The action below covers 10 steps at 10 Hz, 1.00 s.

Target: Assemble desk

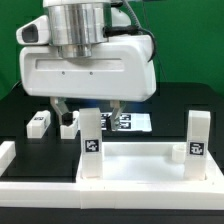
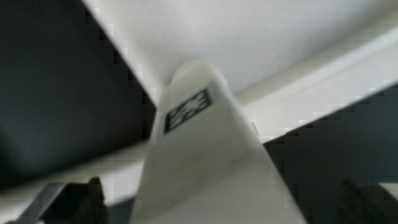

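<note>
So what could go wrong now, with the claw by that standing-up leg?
1. The open gripper seems to straddle the upright leg. The wrist view shows gaps on both sides, so closing off-centre could tip or twist it.
2. The second upright leg may not be tight, so a bump to the desk top might make it wobble.
</note>
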Tool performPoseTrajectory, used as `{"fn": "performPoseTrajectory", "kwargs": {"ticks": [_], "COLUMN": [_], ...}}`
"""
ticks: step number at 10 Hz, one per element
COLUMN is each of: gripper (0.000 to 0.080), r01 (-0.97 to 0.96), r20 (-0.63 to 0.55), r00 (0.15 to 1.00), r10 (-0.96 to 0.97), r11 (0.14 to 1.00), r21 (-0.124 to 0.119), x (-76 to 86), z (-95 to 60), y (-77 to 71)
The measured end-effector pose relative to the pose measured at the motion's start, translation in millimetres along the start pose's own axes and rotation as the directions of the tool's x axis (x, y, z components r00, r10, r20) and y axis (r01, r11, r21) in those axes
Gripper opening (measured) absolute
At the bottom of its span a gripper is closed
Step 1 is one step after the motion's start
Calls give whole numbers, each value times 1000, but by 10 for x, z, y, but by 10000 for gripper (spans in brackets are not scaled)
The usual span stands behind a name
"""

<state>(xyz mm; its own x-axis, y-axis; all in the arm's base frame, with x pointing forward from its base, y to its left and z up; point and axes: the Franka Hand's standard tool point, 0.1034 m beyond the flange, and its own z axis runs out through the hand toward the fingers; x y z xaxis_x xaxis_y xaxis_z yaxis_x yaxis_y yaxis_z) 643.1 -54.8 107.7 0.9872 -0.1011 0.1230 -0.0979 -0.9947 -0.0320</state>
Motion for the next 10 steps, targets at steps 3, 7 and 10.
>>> {"fn": "performPoseTrajectory", "kwargs": {"ticks": [3, 7, 10], "gripper": [649, 284, 288], "r01": [207, 33, -268], "r20": [1, 2, -6], "r00": [978, 999, 963], "r10": [-207, -33, 268], "r11": [978, 999, 963], "r21": [0, 1, -9], "x": [-13, -16, -5], "z": [13, 19, 35], "y": [48, 46, -33]}}
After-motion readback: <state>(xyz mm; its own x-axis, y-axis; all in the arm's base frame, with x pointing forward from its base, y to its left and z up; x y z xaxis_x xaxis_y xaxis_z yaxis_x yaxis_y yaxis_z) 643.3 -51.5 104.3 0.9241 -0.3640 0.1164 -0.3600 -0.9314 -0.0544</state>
